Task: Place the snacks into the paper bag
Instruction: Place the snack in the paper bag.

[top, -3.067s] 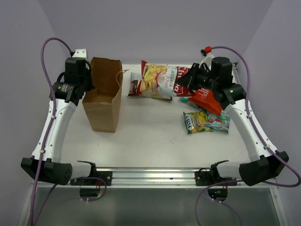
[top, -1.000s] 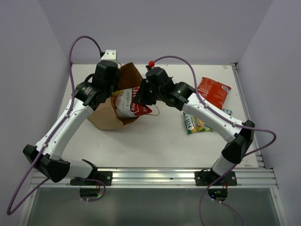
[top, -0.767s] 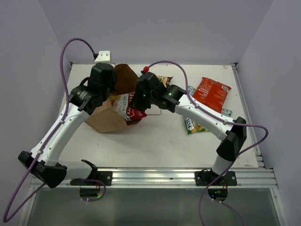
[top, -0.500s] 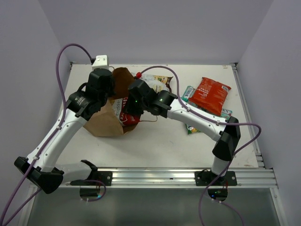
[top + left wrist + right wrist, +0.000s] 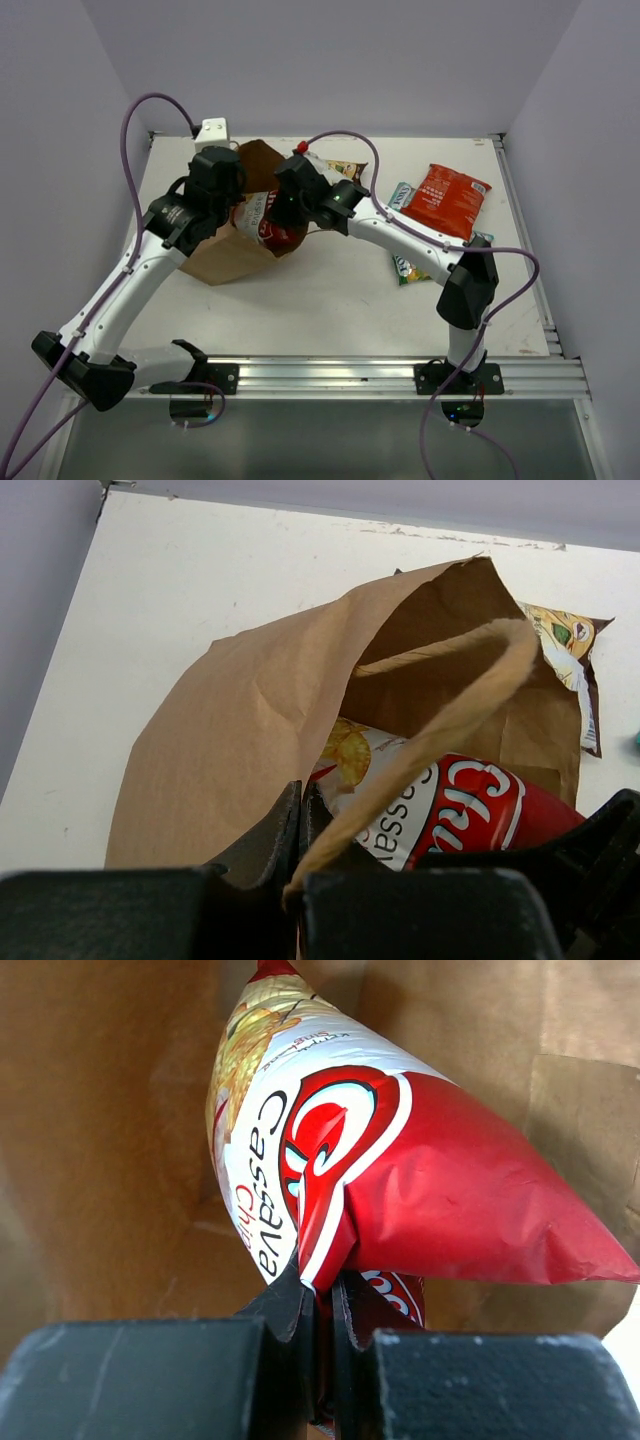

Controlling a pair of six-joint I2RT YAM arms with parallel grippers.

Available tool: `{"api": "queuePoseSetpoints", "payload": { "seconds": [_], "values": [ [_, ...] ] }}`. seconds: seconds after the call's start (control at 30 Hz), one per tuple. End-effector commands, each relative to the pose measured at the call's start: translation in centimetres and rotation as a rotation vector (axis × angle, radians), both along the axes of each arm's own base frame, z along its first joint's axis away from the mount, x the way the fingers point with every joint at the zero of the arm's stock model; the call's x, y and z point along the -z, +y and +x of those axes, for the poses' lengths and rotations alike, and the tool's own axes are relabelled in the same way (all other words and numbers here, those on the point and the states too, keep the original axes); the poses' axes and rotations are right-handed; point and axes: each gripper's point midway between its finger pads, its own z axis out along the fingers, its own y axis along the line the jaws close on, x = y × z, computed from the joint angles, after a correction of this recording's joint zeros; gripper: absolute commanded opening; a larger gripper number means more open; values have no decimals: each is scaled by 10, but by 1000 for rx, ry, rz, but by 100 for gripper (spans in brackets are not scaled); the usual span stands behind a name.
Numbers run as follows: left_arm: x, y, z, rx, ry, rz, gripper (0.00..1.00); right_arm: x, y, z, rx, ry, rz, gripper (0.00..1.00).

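The brown paper bag (image 5: 215,262) lies tipped with its mouth facing right. My left gripper (image 5: 238,206) is shut on the bag's rim (image 5: 250,810) beside a twisted handle (image 5: 440,720). My right gripper (image 5: 277,214) is shut on the red-white cassava chips packet (image 5: 268,230) and holds it in the bag's mouth. The packet shows against the brown inner wall (image 5: 100,1160) in the right wrist view (image 5: 450,1210) and in the left wrist view (image 5: 450,810). My right gripper (image 5: 322,1290) pinches its edge. My left gripper (image 5: 302,802) has its jaws together.
A white-brown chips packet (image 5: 345,170) lies behind the bag. A red-orange bag (image 5: 447,200) and a small teal packet (image 5: 399,197) lie at the back right. A green candy bag (image 5: 410,268) is partly hidden under my right arm. A white box (image 5: 211,131) sits on my left wrist.
The bag stood upright and now lies tipped, its rim held by my left gripper. My right gripper has carried the cassava packet left into the bag's mouth.
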Motion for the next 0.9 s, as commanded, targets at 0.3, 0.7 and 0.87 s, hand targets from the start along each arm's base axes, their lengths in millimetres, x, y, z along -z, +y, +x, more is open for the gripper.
{"api": "queuePoseSetpoints", "payload": {
  "seconds": [0.3, 0.7, 0.87],
  "values": [
    [14, -21, 20, 14, 7, -43, 0, -14, 21, -28, -32, 74, 169, 3],
    [24, -22, 16, 30, 37, -33, 0, -13, 23, -56, -163, 114, 206, 38],
    [20, -22, 13, 46, 47, -29, 0, -9, 19, -68, -255, 112, 169, 52]
  ]
}}
